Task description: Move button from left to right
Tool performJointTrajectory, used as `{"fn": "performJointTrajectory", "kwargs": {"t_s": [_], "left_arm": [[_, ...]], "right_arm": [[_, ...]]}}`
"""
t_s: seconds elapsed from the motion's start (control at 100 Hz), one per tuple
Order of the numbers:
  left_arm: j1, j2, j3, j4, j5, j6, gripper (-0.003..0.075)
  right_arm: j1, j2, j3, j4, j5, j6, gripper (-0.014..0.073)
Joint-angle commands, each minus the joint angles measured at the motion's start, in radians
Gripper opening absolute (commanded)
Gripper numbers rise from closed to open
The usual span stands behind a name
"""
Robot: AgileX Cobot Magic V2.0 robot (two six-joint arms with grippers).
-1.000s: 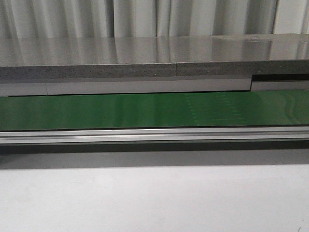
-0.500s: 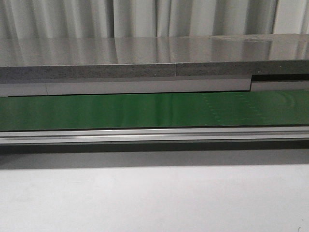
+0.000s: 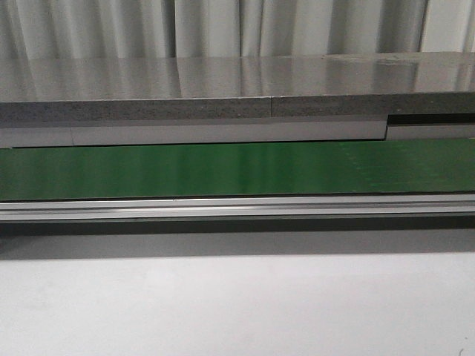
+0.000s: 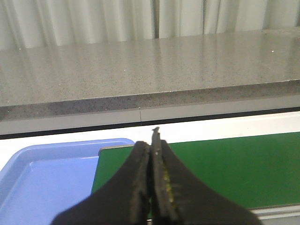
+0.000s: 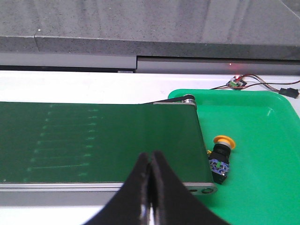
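The button (image 5: pixel 220 159), a yellow-orange mushroom cap on a black body with green and blue marks, lies on its side in the green tray (image 5: pixel 262 187), right beside the end of the green belt (image 5: pixel 98 143). My right gripper (image 5: pixel 151 157) is shut and empty, above the belt's near rail, left of the button. My left gripper (image 4: pixel 151 143) is shut and empty, over the other belt end (image 4: pixel 225 164) next to the blue tray (image 4: pixel 47 178). Neither gripper shows in the front view; the belt (image 3: pixel 237 169) there carries nothing.
A grey stone ledge (image 3: pixel 237 85) runs behind the belt, with curtains beyond. An aluminium rail (image 3: pixel 237 206) edges the belt's near side. A white table surface (image 3: pixel 237 304) lies in front. Thin wires and a small board (image 5: pixel 239 82) sit behind the green tray.
Faint light marks on the belt have drifted to the right in the front view. My right gripper has moved sideways and closed.
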Motion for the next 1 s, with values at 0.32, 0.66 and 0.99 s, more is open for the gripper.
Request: {"fn": "performJointTrajectory", "kwargs": {"t_s": [0.32, 0.66, 0.99], "left_arm": [[-0.009, 0.005, -0.03, -0.012, -0.082, 0.0, -0.002], [-0.009, 0.005, -0.03, -0.012, -0.082, 0.0, -0.002], [-0.009, 0.005, -0.03, -0.012, -0.082, 0.0, -0.002]], "right_arm": [[0.014, -0.01, 0.025, 0.012, -0.165, 0.008, -0.0067], [0.148, -0.207, 0.231, -0.016, -0.298, 0.012, -0.0067], [0.149, -0.466, 0.424, -0.019, -0.298, 0.019, -0.0067]]}}
